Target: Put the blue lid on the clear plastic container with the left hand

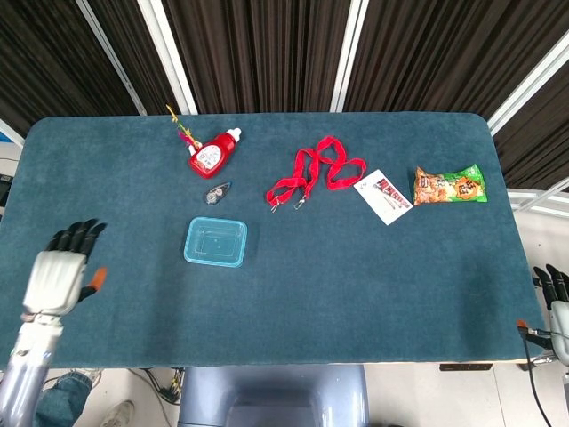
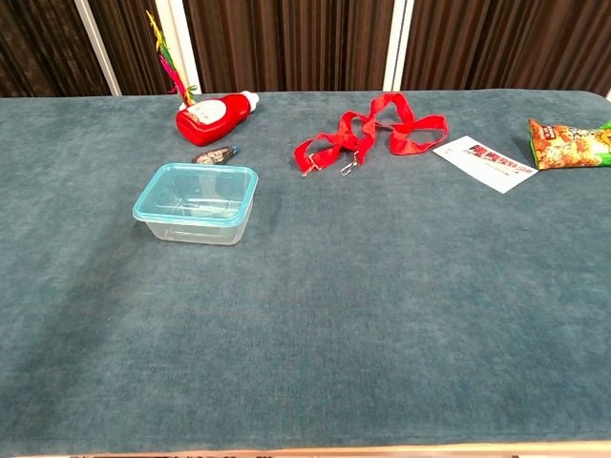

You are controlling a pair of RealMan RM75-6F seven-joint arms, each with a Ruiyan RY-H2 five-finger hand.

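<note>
The left hand [image 1: 60,271] is parked empty, fingers loosely apart, well clear of the clear plastic container [image 1: 215,242] with its blue lid [image 2: 196,192] seemingly seated, so only an edge-press check is probably needed.

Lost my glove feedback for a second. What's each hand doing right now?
Left hand: open, fingers extended, holding nothing.
Right hand: only partly in view at the frame edge; open, holding nothing.

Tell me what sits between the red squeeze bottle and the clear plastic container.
A small dark oval object lies between the red squeeze bottle and the clear plastic container with its blue lid; the head view shows it best.
</note>
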